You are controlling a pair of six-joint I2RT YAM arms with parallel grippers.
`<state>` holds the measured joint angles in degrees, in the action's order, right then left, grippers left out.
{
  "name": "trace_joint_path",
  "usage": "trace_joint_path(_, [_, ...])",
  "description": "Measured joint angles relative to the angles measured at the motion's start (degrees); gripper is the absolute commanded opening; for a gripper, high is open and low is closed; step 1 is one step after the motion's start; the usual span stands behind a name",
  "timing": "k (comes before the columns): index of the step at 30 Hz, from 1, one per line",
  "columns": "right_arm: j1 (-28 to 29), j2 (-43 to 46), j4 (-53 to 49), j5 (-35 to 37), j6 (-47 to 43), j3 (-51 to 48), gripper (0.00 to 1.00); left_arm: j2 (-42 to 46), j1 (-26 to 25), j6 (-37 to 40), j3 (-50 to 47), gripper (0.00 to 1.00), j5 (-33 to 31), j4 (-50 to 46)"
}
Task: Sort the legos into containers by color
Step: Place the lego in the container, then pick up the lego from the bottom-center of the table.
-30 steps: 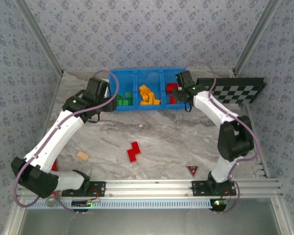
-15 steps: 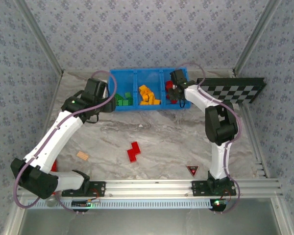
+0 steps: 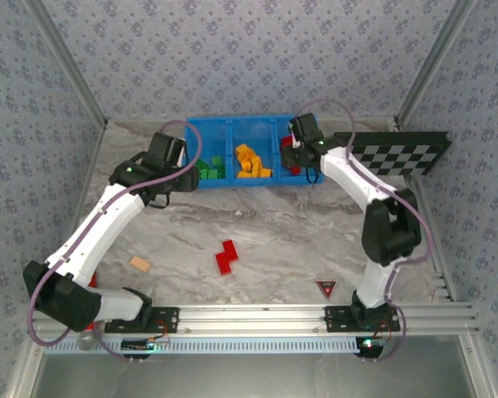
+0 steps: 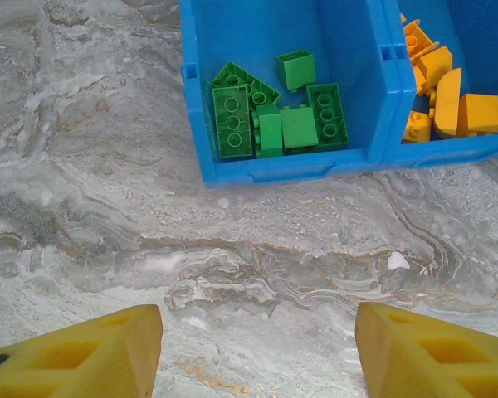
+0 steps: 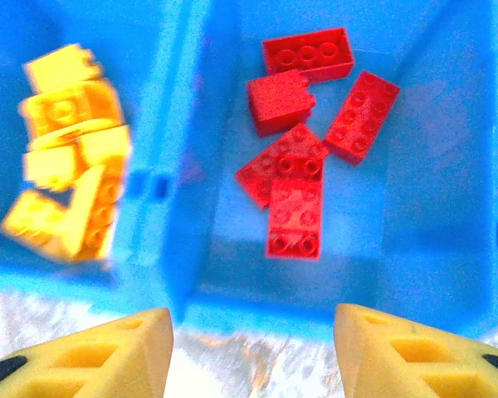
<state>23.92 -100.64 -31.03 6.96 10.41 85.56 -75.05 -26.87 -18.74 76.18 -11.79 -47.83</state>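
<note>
The blue bin (image 3: 249, 121) stands at the back of the table, with three containers side by side. Green legos (image 4: 278, 116) lie in the left one, orange-yellow legos (image 5: 70, 182) in the middle one and red legos (image 5: 307, 178) in the right one. Two red legos lie together on the marble table, mid-front. My left gripper (image 4: 257, 356) hangs open and empty over the table, just short of the green compartment. My right gripper (image 5: 253, 348) is open and empty above the near wall of the red compartment.
A black-and-white checkerboard (image 3: 394, 153) lies right of the bin. A tan block (image 3: 139, 264) sits front left and a red triangle marker (image 3: 325, 288) front right. The metal rail (image 3: 257, 317) with the arm bases runs along the near edge.
The right gripper shifted left over the red compartment, then eased back a little, and its elbow swung. The left arm barely moved. The red legos on the table stayed put.
</note>
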Motion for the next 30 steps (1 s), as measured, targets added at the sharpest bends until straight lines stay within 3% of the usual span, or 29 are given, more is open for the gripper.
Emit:
trace_joint_path(6, [8.96,11.23,-0.26,-2.40,5.44,-11.21,0.59,1.53,0.31,-0.24,-0.98,0.65,0.00,0.00])
trace_joint_path(10, [16.63,12.11,0.94,-4.90,11.78,-17.84,0.60,3.39,0.76,-0.42,-2.01,0.66,0.26,-0.11])
trace_joint_path(14, [20.15,11.54,4.28,-10.60,19.04,-23.56,0.61,5.55,1.07,-0.59,-3.65,0.69,0.52,-0.04])
trace_joint_path(22, [26.64,3.87,8.22,-13.86,27.74,-22.03,0.66,10.40,1.77,-0.85,-6.47,0.72,1.05,-0.04])
trace_joint_path(30, [29.33,-2.82,7.61,-13.90,29.68,-15.87,0.67,13.62,3.19,-0.83,-8.74,0.73,1.36,-0.11])
